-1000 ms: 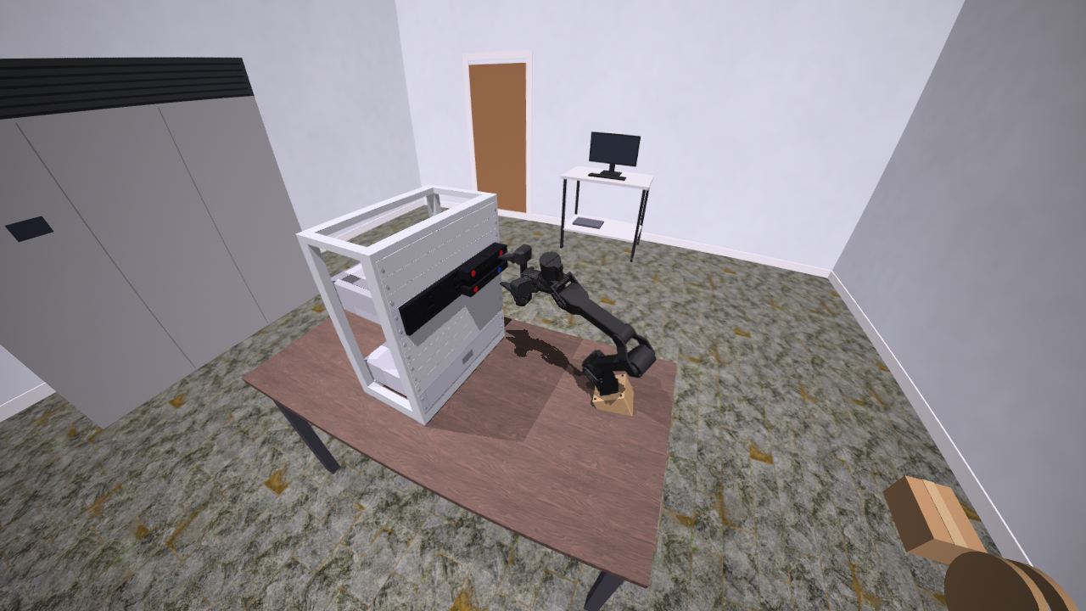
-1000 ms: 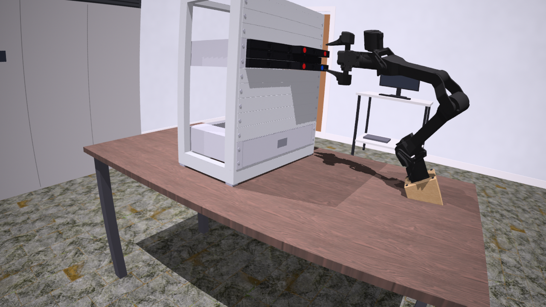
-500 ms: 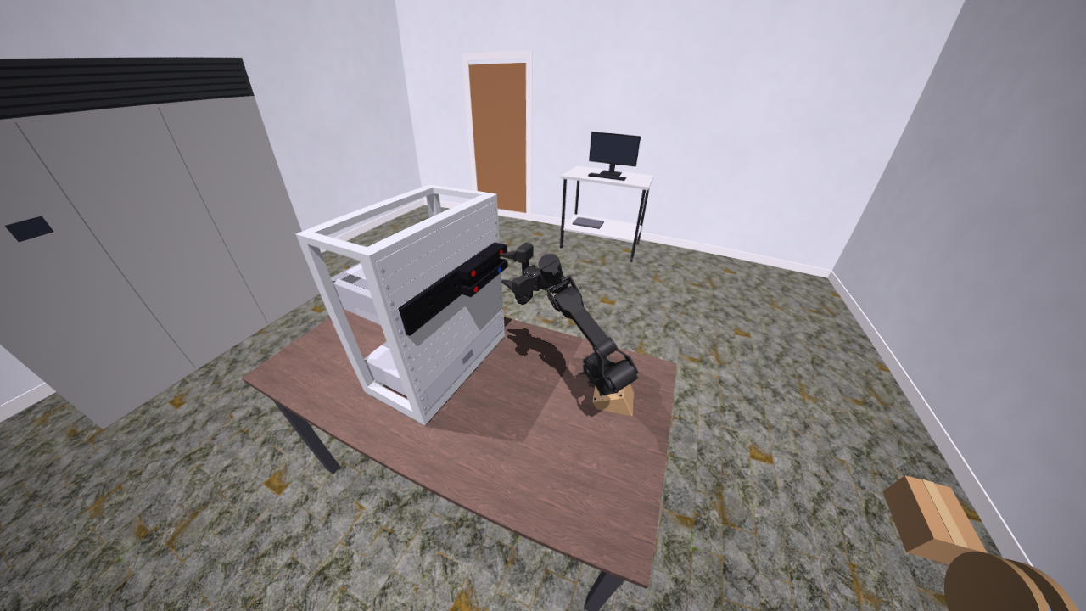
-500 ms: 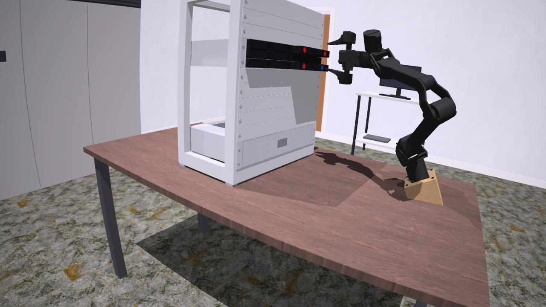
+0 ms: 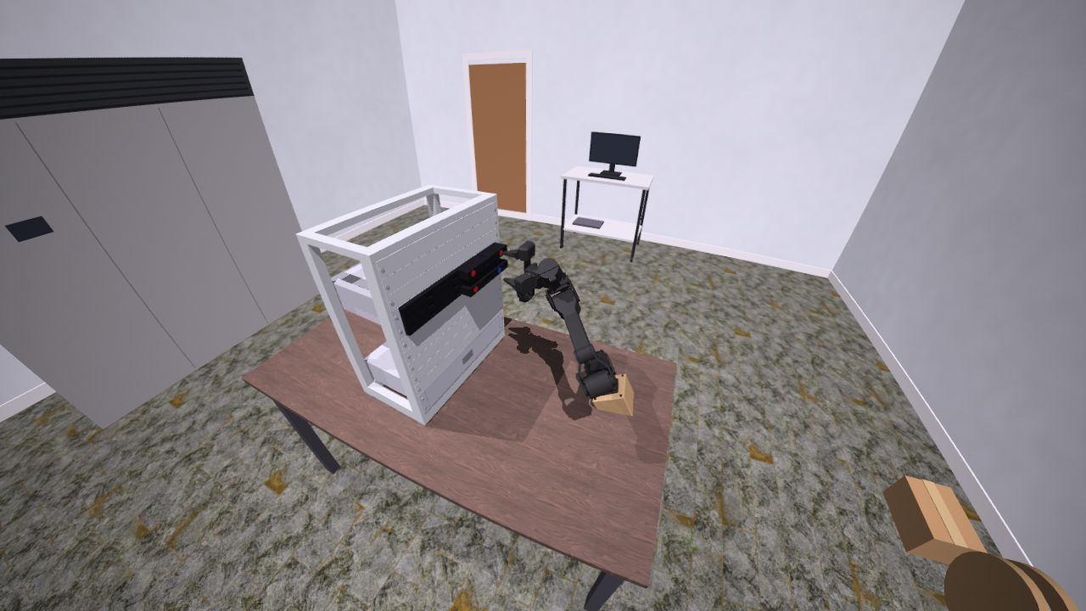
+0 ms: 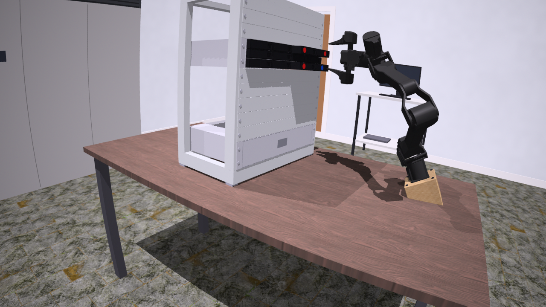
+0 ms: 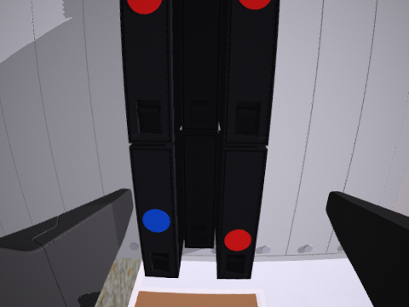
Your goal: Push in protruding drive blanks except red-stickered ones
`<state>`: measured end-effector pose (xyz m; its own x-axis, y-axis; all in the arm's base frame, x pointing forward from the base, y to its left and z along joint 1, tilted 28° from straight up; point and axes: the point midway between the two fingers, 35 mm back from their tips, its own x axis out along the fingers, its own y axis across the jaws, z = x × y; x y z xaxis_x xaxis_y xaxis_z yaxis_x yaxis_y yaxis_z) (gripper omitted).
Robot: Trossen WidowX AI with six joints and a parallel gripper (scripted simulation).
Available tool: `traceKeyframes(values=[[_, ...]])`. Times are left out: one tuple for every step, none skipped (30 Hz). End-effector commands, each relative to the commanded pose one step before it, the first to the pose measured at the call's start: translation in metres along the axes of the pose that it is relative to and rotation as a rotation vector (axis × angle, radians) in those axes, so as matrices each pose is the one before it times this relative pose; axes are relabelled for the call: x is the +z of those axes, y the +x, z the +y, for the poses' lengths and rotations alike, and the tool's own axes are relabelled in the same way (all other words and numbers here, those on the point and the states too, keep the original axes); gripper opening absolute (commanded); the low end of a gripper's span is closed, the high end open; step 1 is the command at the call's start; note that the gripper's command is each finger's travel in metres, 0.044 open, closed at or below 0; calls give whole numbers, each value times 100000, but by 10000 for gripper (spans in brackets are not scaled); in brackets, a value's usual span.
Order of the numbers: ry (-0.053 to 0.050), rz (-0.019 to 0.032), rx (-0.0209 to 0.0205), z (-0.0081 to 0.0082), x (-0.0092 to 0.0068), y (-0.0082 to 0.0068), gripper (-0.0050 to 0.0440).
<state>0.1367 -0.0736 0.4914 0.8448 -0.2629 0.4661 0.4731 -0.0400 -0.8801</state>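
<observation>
A white rack stands on the brown table. Two rows of black drive blanks run across its upper front. In the wrist view four blanks stand forward of a recessed black strip between them. One carries a blue sticker, also seen in the exterior view. The other three carry red stickers. My gripper is open and empty. It is just in front of the rack's right end, with one finger above and one below the two rows. It also shows in the wrist view and in the top view.
The arm's base sits on a wooden wedge at the table's right side. A white unit lies low inside the rack. Grey cabinets stand to the left. A desk with a monitor is behind.
</observation>
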Motion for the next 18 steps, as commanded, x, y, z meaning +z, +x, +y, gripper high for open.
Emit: traceKeyframes(values=[[492,-1183,595,-4,-554,32,440],[-1,1,3,-3,-137,0,440],[4,-6,-16,-6,-147,3,440],[-2,3,8,-2,-144,-2,440],[-6,8,22,0,-145,-5,440],[5,-7,-19,-7,-167,4,440],[-1,1,3,-3,-163,-1,440],[0,0,0,0,0,0,440],[0,0,0,0,0,0,440],[-4,6,17,0,-161,-4,440],[3,-5,-14,-6,-167,4,440],[-1,1,3,-3,-163,-1,440],[-3,5,12,-1,-160,-4,440],[2,-4,-10,-6,-166,3,440],[0,1,2,-3,-161,-1,440],[-2,4,9,-1,-158,-3,440],[2,-3,-8,-6,-163,3,440],[0,0,1,-3,-158,-1,440]])
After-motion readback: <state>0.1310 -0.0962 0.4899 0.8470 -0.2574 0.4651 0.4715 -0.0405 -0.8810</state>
